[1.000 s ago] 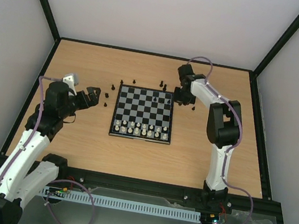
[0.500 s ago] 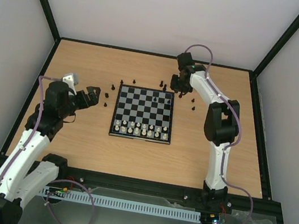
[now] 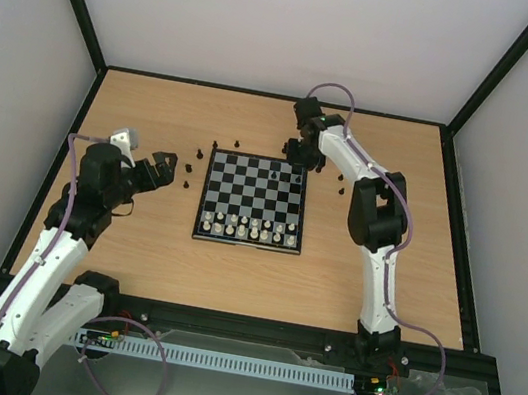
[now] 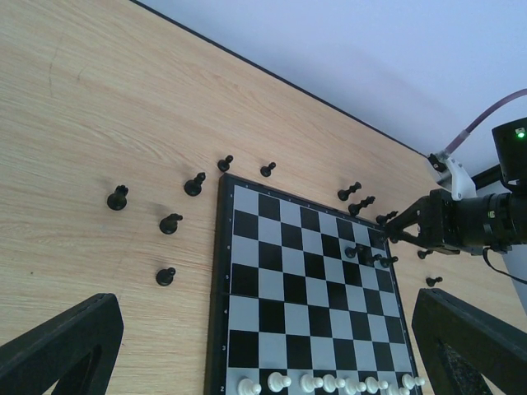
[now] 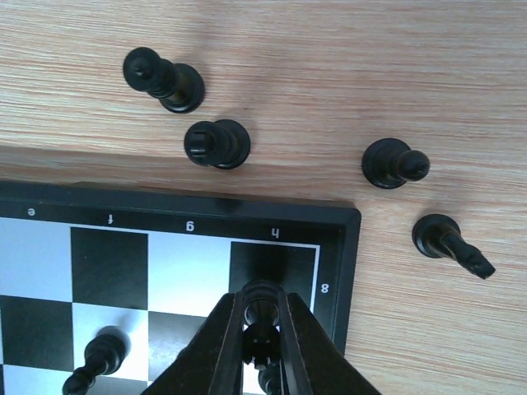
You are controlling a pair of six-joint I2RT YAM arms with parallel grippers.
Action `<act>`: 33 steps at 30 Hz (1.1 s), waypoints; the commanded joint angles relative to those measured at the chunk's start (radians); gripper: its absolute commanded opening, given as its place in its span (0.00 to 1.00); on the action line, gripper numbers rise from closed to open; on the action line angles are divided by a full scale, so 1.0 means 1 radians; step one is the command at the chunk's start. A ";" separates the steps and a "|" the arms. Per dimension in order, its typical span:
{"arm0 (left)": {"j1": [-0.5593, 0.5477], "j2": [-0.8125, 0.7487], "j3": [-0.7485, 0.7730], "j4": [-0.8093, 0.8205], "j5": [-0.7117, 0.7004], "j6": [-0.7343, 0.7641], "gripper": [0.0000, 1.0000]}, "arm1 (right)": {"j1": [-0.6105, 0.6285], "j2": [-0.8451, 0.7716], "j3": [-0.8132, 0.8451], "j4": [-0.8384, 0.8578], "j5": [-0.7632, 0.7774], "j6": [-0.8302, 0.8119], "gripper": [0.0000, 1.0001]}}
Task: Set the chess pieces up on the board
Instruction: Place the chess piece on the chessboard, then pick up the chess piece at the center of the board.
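Right side: my right gripper (image 5: 262, 298) is narrow, both fingers pinched on a small black chess piece (image 5: 263, 322); it hangs over the dark corner square lettered h and 8, at the far right corner of the small black-and-silver chequered chessboard (image 3: 254, 196); I cannot tell whether the piece's base touches the square. A few other black pieces (image 4: 352, 251) stand on the board near that corner. Just past the same corner, four more black figures (image 5: 216, 144) sit on the light wooden tabletop (image 3: 136, 237), apart from one another and off the board's border.

Left side: my left gripper (image 3: 164, 169) is spread wide and holds nothing; it hovers over the tabletop off the board's left edge. Loose black pieces (image 4: 170, 222) are scattered on the wood around the board's far left corner, none touching the border. Cream-white pieces (image 3: 249, 226) stand in rows along the board's near edge; the middle of the board carries nothing.
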 commanded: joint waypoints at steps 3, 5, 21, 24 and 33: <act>-0.001 0.000 0.026 0.020 0.002 0.005 0.99 | 0.011 0.020 0.032 -0.071 0.007 -0.006 0.17; -0.001 -0.001 0.026 0.019 0.002 0.005 0.99 | 0.011 0.018 0.033 -0.072 0.010 -0.007 0.17; -0.001 0.003 0.034 0.018 0.003 0.006 0.99 | -0.022 -0.107 -0.046 -0.021 0.045 0.000 0.27; -0.001 -0.002 0.032 0.020 0.004 0.006 0.99 | -0.049 -0.160 -0.107 0.008 0.063 0.012 0.33; -0.001 0.000 0.031 0.026 0.021 0.005 1.00 | -0.119 -0.213 -0.267 0.055 0.067 0.042 0.42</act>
